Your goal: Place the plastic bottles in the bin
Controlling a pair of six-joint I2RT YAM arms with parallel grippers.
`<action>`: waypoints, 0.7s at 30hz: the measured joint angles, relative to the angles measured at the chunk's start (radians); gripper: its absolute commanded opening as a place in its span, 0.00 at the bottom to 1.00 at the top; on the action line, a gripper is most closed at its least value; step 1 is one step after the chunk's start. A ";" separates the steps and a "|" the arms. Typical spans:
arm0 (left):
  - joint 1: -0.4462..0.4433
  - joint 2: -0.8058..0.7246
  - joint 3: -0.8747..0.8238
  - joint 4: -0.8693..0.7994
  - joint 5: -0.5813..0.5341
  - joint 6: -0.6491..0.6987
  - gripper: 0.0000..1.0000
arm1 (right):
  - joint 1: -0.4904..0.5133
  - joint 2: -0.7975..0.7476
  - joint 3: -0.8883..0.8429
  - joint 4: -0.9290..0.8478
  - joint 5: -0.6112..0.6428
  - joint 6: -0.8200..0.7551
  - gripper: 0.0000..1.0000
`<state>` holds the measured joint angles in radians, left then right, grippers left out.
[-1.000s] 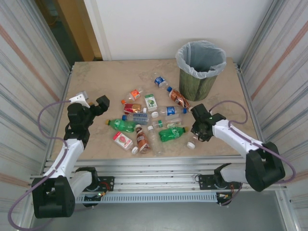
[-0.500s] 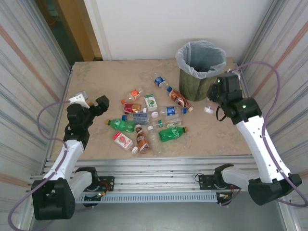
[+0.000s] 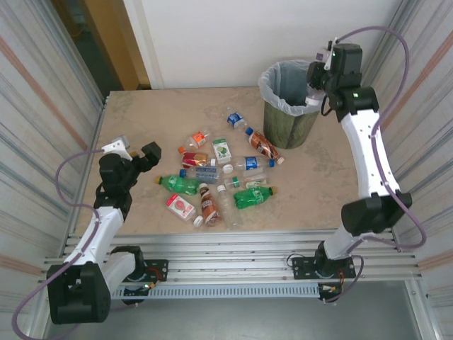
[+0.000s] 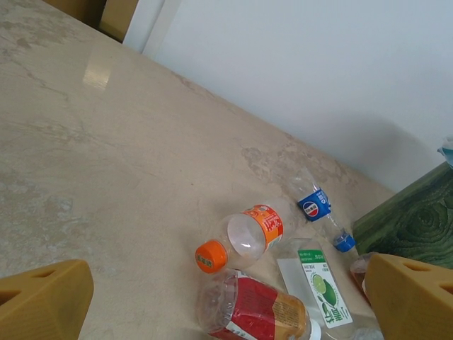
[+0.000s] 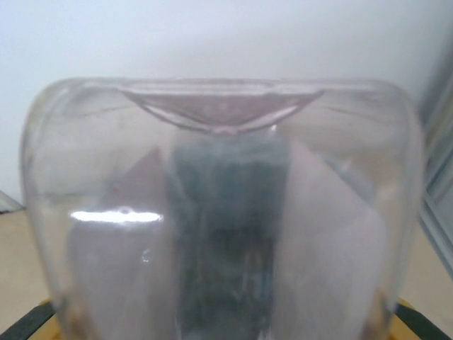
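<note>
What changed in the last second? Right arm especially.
The right claw, shut on a clear bottle, swung from the near side of the table, beside the pile, up and back to the rim of the bin; the bottle is not yet dropped. The left claw stayed open on the left, and the other bottles lie as before.
</note>
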<state>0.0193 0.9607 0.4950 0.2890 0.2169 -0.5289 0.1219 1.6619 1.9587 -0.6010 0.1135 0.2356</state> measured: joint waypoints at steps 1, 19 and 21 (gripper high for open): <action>0.000 -0.002 0.000 0.000 0.001 0.000 0.99 | -0.003 0.035 0.036 0.010 -0.012 -0.013 0.20; 0.000 -0.023 0.000 -0.003 0.001 0.000 0.99 | -0.018 0.422 0.317 0.055 -0.092 -0.189 0.28; 0.000 -0.024 0.000 -0.005 0.001 0.000 0.99 | -0.018 0.435 0.317 0.056 -0.091 -0.208 0.30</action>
<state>0.0193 0.9363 0.4953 0.2840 0.2180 -0.5285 0.1043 2.0972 2.2757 -0.5449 0.0223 0.0273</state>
